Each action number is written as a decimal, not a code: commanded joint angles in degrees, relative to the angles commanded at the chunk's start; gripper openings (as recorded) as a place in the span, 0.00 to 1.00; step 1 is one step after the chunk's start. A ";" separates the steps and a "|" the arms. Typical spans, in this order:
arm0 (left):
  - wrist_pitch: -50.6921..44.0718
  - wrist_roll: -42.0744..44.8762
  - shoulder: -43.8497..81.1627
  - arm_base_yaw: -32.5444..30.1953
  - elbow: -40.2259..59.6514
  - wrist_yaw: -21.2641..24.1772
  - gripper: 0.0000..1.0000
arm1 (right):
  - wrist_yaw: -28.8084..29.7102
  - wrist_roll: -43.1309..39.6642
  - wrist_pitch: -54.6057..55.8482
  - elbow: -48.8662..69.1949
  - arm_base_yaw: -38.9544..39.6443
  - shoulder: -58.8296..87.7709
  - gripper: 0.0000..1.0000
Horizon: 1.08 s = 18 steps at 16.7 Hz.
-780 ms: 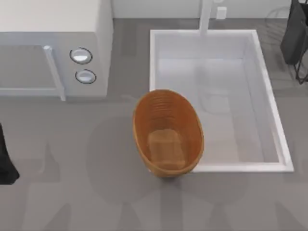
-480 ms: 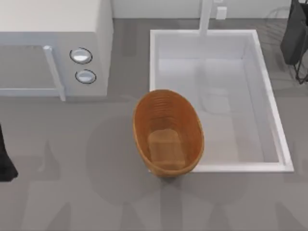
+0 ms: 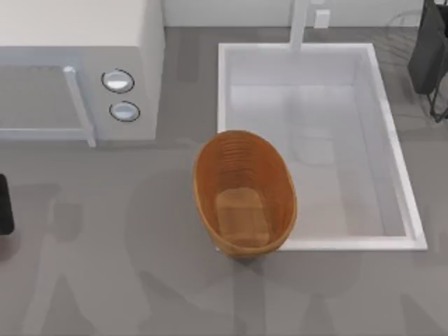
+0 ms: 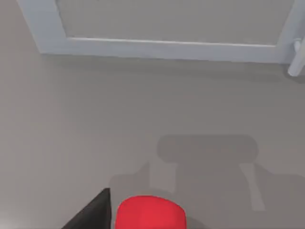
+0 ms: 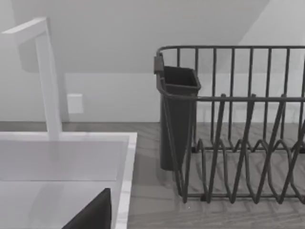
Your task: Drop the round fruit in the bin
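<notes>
The round fruit [image 4: 150, 213] is bright red and sits close under the left wrist camera, right beside a dark finger [image 4: 93, 214]. My left gripper [image 3: 3, 204] is at the table's far left edge, raised above the grey surface and shut on the fruit. Its shadow falls on the table below. The bin [image 3: 238, 157], an oval orange-brown basket with ribbed walls, stands at the table's middle with nothing in it, far to the right of the left gripper. My right gripper [image 3: 428, 49] is parked out of the top view, in front of the dish rack.
A white sink basin [image 3: 222, 98] with a faucet [image 3: 299, 24] lies right behind and beside the bin. A white microwave [image 3: 84, 63] fills the back left. A dark dish rack [image 5: 238, 129] stands by the right arm. Bare grey table lies between the left gripper and the bin.
My left arm has drawn back toward the left edge and now shows as a shorter dark block. The bin and the right arm have not moved.
</notes>
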 joint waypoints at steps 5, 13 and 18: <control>-15.95 1.21 29.37 2.71 16.99 -0.04 1.00 | 0.00 0.00 0.00 0.00 0.00 0.00 1.00; -31.59 2.42 57.37 5.56 36.58 0.18 1.00 | 0.00 0.00 0.00 0.00 0.00 0.00 1.00; -32.83 2.52 59.51 5.81 38.41 0.23 1.00 | 0.00 0.00 0.00 0.00 0.00 0.00 1.00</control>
